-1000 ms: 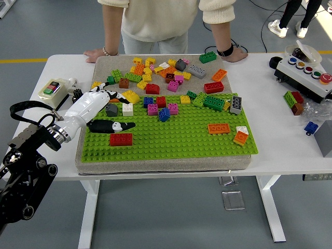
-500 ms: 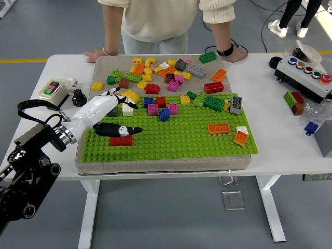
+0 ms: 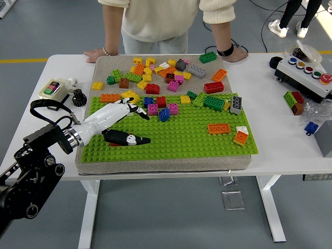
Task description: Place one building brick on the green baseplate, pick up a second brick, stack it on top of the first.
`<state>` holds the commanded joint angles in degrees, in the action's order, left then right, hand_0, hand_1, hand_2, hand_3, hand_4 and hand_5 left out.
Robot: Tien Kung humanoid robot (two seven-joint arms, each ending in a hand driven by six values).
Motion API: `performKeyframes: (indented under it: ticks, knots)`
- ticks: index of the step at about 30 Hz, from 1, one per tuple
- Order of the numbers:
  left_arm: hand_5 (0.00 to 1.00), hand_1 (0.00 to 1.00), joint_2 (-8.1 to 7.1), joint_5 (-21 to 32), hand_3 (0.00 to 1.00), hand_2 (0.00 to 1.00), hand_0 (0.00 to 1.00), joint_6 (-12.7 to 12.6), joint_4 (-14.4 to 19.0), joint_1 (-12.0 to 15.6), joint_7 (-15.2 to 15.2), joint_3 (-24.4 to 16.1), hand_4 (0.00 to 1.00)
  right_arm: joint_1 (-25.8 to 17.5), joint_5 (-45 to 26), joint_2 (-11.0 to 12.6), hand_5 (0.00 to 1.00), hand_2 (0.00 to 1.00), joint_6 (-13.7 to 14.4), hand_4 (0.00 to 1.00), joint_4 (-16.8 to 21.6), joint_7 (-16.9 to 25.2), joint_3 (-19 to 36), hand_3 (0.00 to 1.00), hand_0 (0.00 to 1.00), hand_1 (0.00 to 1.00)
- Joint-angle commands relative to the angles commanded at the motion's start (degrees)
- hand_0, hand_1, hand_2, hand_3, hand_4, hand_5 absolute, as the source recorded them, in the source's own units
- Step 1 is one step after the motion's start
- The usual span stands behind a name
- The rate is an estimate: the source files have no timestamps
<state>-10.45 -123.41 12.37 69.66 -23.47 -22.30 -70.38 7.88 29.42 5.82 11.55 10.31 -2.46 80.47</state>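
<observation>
White table [image 3: 280, 145] at centre frame carries a grey pad and the green baseplate [image 3: 181, 137], with loose bricks heaped toward 12 o'clock of the plate. From 8 o'clock the left hand [image 3: 122, 122] reaches in low over the plate's left side, fingers spread and relaxed, thumb stretched toward 3 o'clock; a red brick [image 3: 118, 143] peeks out beneath the thumb, and whether the hand touches it cannot be told. An orange brick [image 3: 219, 128] sits on the plate at 3 o'clock. A person [image 3: 166, 21] stands at 12 o'clock, both hands resting on the table's far edge.
</observation>
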Motion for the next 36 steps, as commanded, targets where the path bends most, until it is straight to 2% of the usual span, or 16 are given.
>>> performKeyframes:
  ticks: [9,23,27,36]
  knots:
    - [0.738,0.763,0.01,0.9,0.669,0.706,0.998,2.0,-0.4,-0.3,-0.8,1.3,0.998,-0.1,0.0,-0.2,0.503,0.713,0.3,0.916,0.0,0.0,0.2,0.595,0.743,0.664]
    - [0.762,0.777,0.19,1.7,0.662,0.709,0.998,3.3,-6.2,-5.2,-0.9,3.7,0.979,-0.1,0.0,-0.2,0.504,0.713,0.7,0.916,0.0,0.1,0.4,0.596,0.742,0.665]
    - [0.762,0.777,0.35,2.0,0.662,0.709,0.998,3.8,-6.5,-5.2,-0.9,3.1,0.979,-0.3,-0.2,-0.3,0.504,0.713,0.6,0.916,0.0,0.4,0.6,0.596,0.742,0.665]
    - [0.77,0.771,-0.06,5.0,0.653,0.71,0.998,1.9,-5.7,-4.5,-0.8,-0.6,0.965,-0.2,-0.2,-0.3,0.505,0.713,0.4,0.915,0.0,0.5,0.9,0.596,0.742,0.664]
